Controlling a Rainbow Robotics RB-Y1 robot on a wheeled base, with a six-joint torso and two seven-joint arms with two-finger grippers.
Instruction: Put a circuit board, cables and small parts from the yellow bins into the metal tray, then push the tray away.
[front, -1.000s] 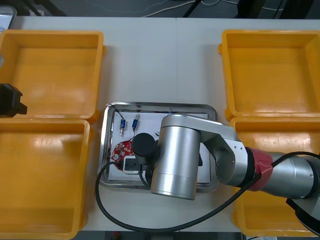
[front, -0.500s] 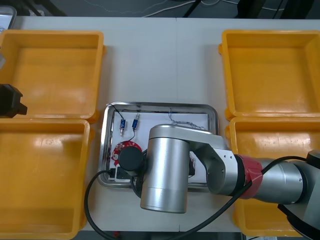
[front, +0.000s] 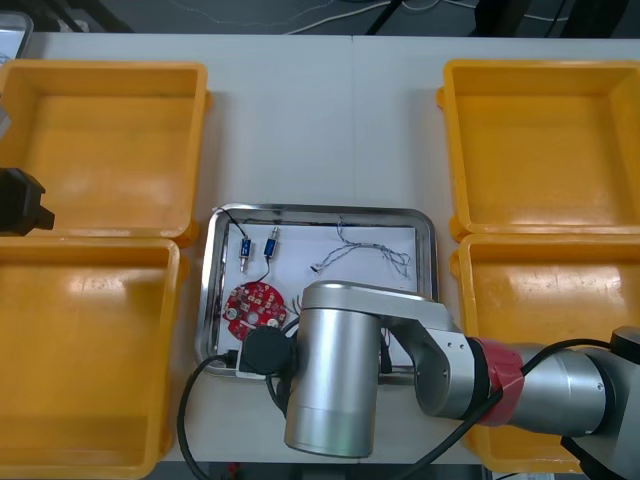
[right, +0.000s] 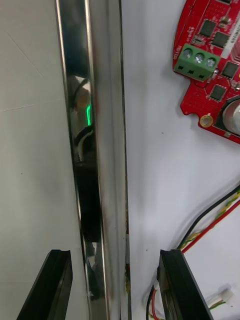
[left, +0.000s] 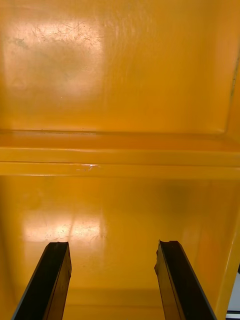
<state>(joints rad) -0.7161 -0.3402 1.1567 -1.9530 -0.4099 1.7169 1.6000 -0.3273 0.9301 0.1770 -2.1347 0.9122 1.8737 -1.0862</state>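
Tray's 6 o'clock rim lies between wide-spread right fingers, board inside at 9 o'clock; left fingers, also wide, hang over bins at surface's 9 o'clock.

My right arm bends in from my right to the near middle, the right gripper pointing down with fingers spread wide. My left gripper is parted too; the dark shape far left is probably my left wrist.
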